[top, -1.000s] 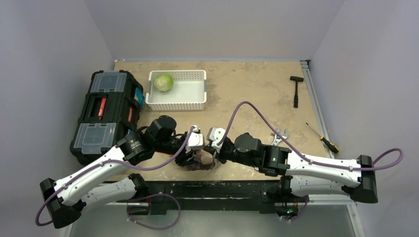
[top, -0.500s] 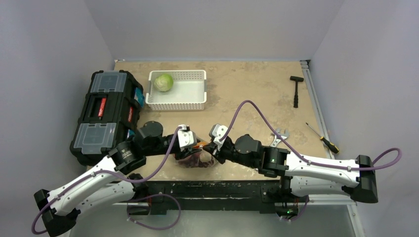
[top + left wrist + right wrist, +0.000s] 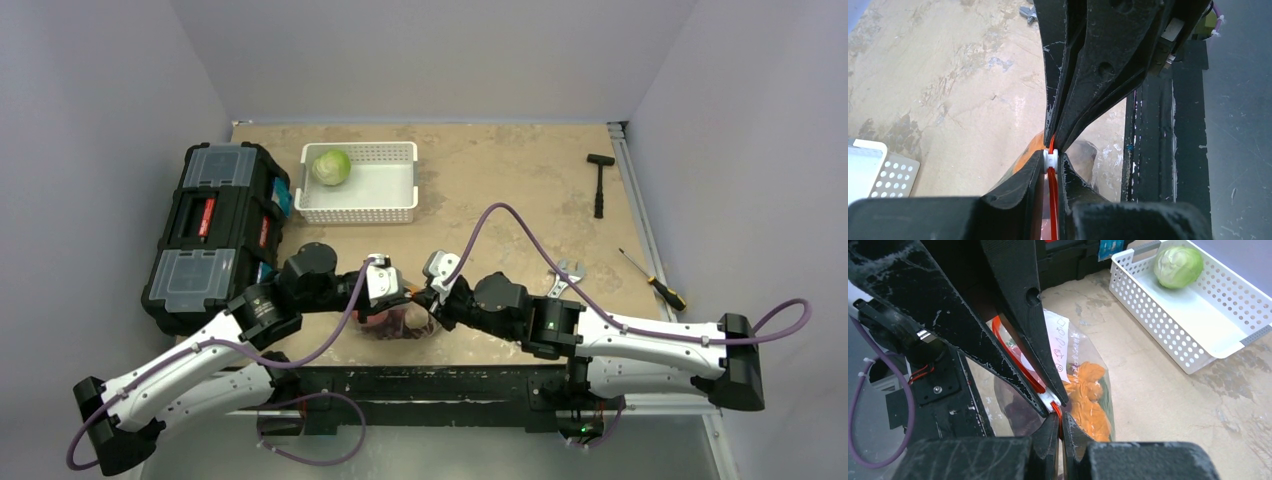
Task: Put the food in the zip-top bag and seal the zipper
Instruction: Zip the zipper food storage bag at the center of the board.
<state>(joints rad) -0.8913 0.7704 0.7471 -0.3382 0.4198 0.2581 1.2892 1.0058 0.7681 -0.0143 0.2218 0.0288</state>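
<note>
Worktop (image 3: 500, 180): tan and scuffed, walled in by pale grey panels.
Toolbox (image 3: 215, 230): black, on the left edge of the worktop.
Left arm (image 3: 190, 365): stretched low from the near left corner, forearm angled in toward the near middle, wrist turned to the right.
Right arm (image 3: 620, 335): stretched low from the near right corner, forearm pointing left, wrist facing the left arm's.
Basket (image 3: 385, 190): white and slotted, just beside the toolbox, holding a green cabbage (image 3: 331, 167).
Zip-top bag (image 3: 400, 325): clear, hanging between the two wrists at the near edge of the worktop.
Left end effector (image 3: 1052, 160): clenched on the zipper (image 3: 1052, 200), tip to tip with the other.
Right end effector (image 3: 1058, 417): clenched on the same zipper, right beside the white slider.
Food: an orange carrot (image 3: 1088, 390) and a dark red piece (image 3: 1020, 415) inside the bag.
Small tools: a hammer (image 3: 599, 185), screwdriver (image 3: 652, 280) and wrench (image 3: 562, 278) on the right side.
</note>
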